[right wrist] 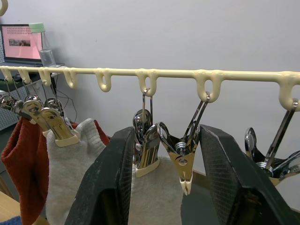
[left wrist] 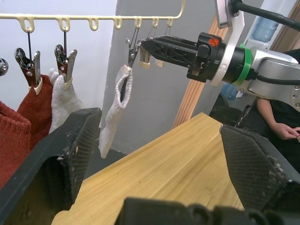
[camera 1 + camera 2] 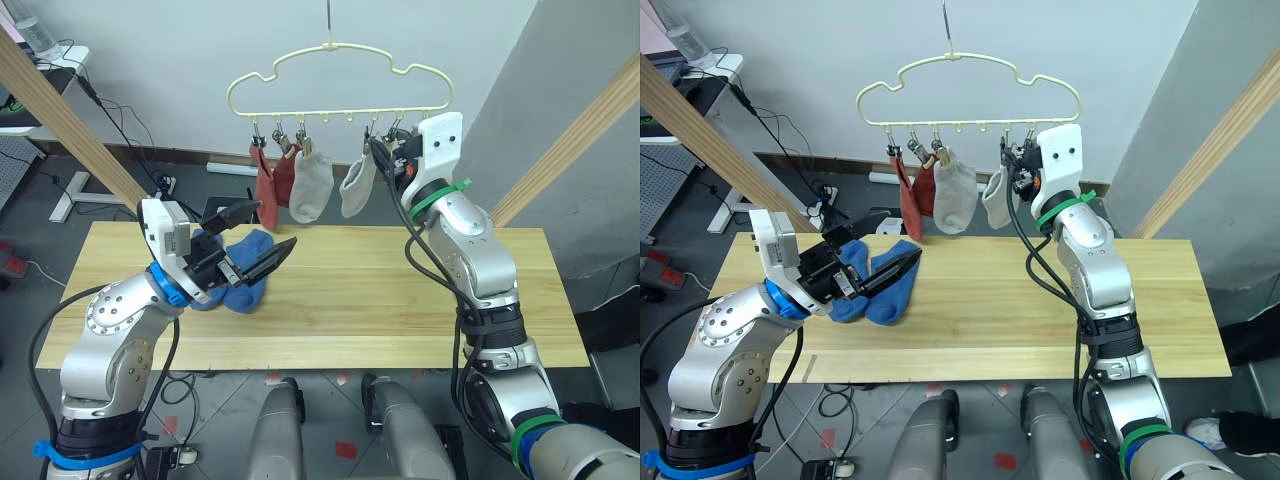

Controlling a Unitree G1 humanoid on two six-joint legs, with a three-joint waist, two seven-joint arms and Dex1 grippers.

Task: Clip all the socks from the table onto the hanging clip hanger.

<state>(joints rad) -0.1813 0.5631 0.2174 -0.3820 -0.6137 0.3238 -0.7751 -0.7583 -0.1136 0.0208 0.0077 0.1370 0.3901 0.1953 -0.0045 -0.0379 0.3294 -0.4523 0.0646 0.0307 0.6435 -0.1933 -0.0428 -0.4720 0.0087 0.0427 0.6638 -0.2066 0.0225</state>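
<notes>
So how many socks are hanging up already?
4: two rust-red socks at the clip hanger's left end, then a grey sock, then another grey sock beside the right gripper.

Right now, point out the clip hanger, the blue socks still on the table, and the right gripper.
clip hanger (image 3: 340, 51): left eye view, top of its cloud-shaped wire.
blue socks (image 3: 886, 287): right eye view, middle of the nearer sock.
right gripper (image 2: 146, 50): left wrist view, between its fingertips.

Silver arms, black jaws, green, blue bands
</notes>
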